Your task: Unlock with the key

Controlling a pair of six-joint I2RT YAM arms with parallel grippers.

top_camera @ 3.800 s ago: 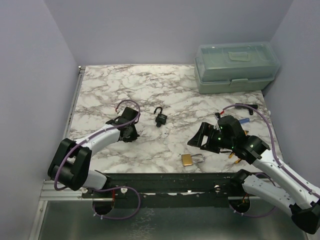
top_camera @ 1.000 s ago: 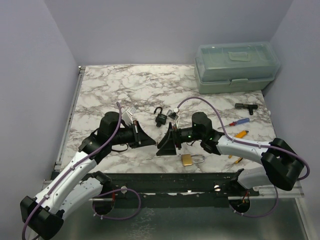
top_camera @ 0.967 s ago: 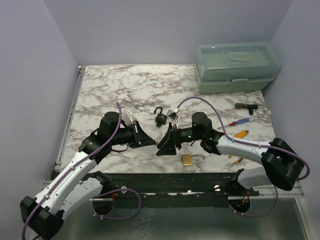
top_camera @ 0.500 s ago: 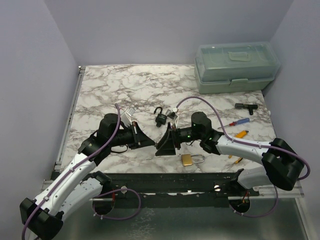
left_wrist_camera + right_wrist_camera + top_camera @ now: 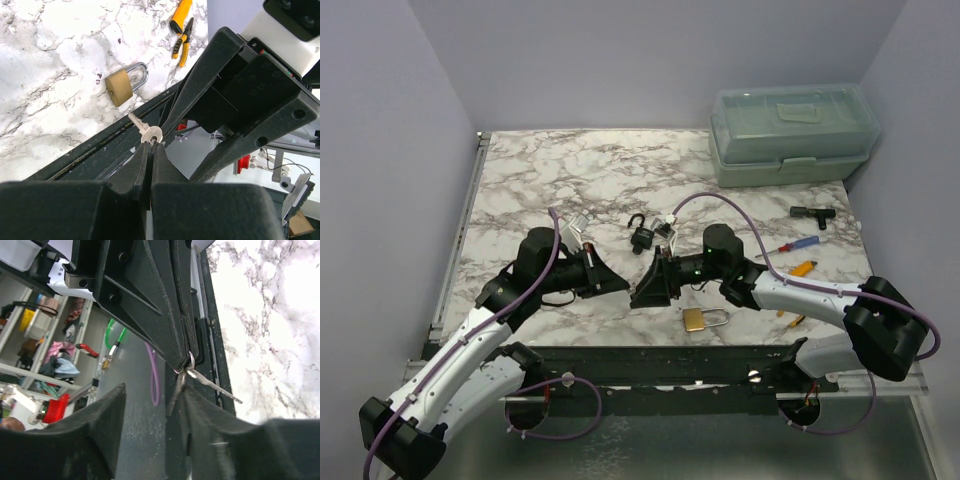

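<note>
L tool (image 5: 151,148) pinching key (image 5: 144,130) near brass padlock (image 5: 120,90); R tool (image 5: 152,395) spread either side of that key

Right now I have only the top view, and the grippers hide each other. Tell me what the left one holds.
Observer: The left gripper is shut on a key, pinched at its head, with the blade sticking out free.
Operator: Give me the right jaws.
Observer: The right gripper is open. Its fingers are apart and close by the key, with nothing clamped.
Operator: Say where the blade points.
Observer: In the left wrist view it points toward the brass padlock lying on the table.
</note>
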